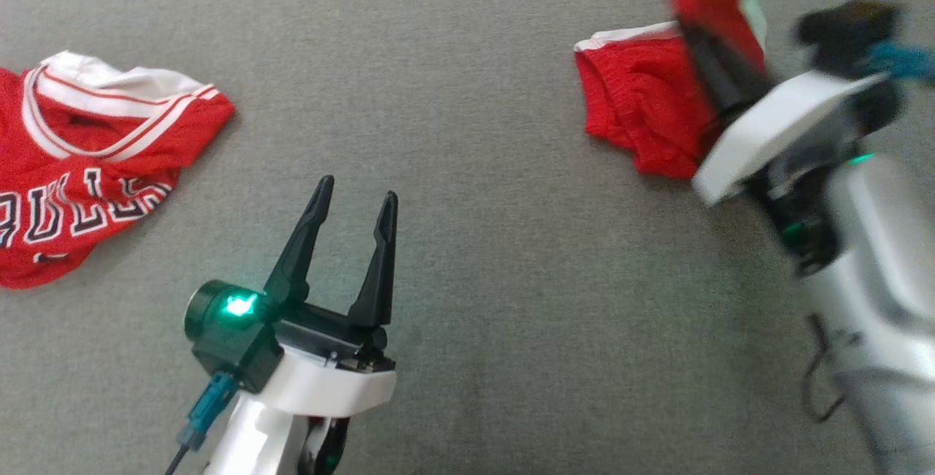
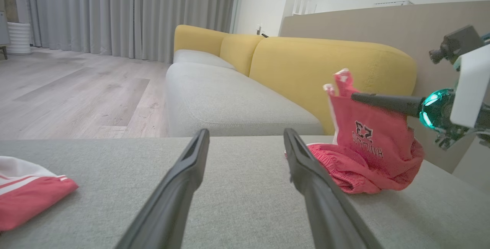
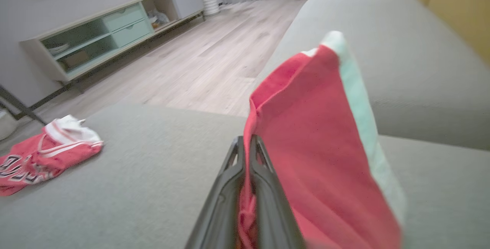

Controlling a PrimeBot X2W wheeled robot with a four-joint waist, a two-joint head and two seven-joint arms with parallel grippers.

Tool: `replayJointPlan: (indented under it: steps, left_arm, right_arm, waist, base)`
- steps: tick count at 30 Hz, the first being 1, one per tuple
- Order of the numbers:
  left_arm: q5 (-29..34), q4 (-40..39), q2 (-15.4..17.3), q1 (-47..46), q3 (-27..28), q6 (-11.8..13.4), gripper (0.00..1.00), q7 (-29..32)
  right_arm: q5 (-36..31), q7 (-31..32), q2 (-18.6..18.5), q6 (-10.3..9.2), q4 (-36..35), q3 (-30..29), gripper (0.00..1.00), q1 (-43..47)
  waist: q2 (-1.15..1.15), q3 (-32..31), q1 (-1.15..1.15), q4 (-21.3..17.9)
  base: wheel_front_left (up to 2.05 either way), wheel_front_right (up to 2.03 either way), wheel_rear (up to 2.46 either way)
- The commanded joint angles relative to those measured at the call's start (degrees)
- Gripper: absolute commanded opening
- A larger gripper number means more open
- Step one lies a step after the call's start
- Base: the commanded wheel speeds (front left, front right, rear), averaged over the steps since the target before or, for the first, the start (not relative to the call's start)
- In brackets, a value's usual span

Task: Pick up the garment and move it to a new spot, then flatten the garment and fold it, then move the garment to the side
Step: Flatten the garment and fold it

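Right fingers (image 3: 226,199): clamped together on a white-trimmed edge of the red shorts (image 1: 643,102).
Shorts: that edge raised, the rest heaped at the far right of the grey cushion (image 1: 475,241).
Left fingers (image 1: 302,241): apart, empty, over bare cushion, well apart from the shorts.
Jersey (image 1: 80,168): far left, crumpled.
Doing it well: lift until the heap hangs free before travelling. The hold looks deep, though blur hides it.

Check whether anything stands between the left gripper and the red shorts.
Nothing visible does: bare grey cushion lies between the left gripper and the red shorts, which the right gripper holds. The Bulls jersey lies aside.
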Motion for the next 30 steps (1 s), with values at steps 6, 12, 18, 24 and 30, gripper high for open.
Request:
replayJointPlan:
  steps: [6, 12, 18, 24, 30]
  left_arm:
    - [-0.34, -0.58, -1.00, -0.63, 1.68, -0.57, 1.00, -0.29]
    - [-0.57, -1.05, -1.54, 0.96, 3.58, 0.05, 1.00, -0.29]
    - [0.47, -1.61, -1.81, 4.33, 6.80, 1.88, 1.00, -0.29]
    - [1.36, -0.84, -1.94, 8.18, 10.57, 3.89, 1.00, -0.29]
    - [0.46, 0.80, -1.98, 11.48, 12.13, 6.07, 1.00, -0.29]
  right_arm:
    - [-0.19, -3.82, 4.99, -0.04, 1.54, 2.57, 1.00, 3.41]
    - [-3.62, -15.92, 3.66, -0.04, 0.69, -7.60, 1.00, 9.18]
    - [-6.70, -27.52, 3.18, -0.04, 1.16, -13.33, 1.00, 17.61]
    - [-10.42, -30.27, 3.85, -0.04, 1.55, -11.30, 1.00, 24.77]
    - [-14.66, -30.33, 6.27, -0.04, 0.54, -9.79, 1.00, 30.82]
  waist:
    - [0.00, -0.58, 0.00, 2.15]
    - [0.00, -3.18, 0.00, 2.19]
    - [0.00, -6.87, 0.00, 1.12]
    - [0.00, -10.20, 0.00, 0.57]
    - [0.00, -13.96, 0.00, 0.58]
  base:
    - [0.00, 0.00, 0.00]
    - [0.00, 0.00, 0.00]
    - [0.00, 0.00, 0.00]
    - [0.00, 0.00, 0.00]
    - [0.00, 0.00, 0.00]
